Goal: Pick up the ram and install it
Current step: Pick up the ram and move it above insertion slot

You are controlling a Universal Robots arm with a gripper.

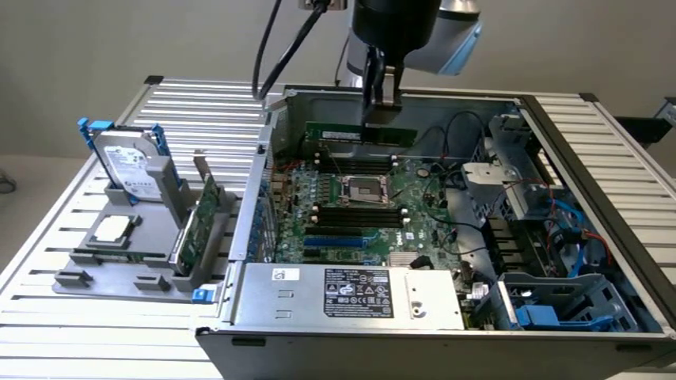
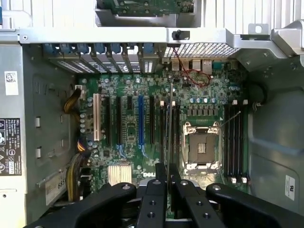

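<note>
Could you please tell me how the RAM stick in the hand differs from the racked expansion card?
The long, narrow green RAM stick is clamped in the black hand over the green motherboard; the wider green expansion card stands in the grey rack. The RAM stick is slimmer, the expansion card taller. Both are green circuit boards on edge.

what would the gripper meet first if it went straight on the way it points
Likely the black memory slots beside the CPU socket, with the ram in the gripper touching first; depth unclear.
</note>
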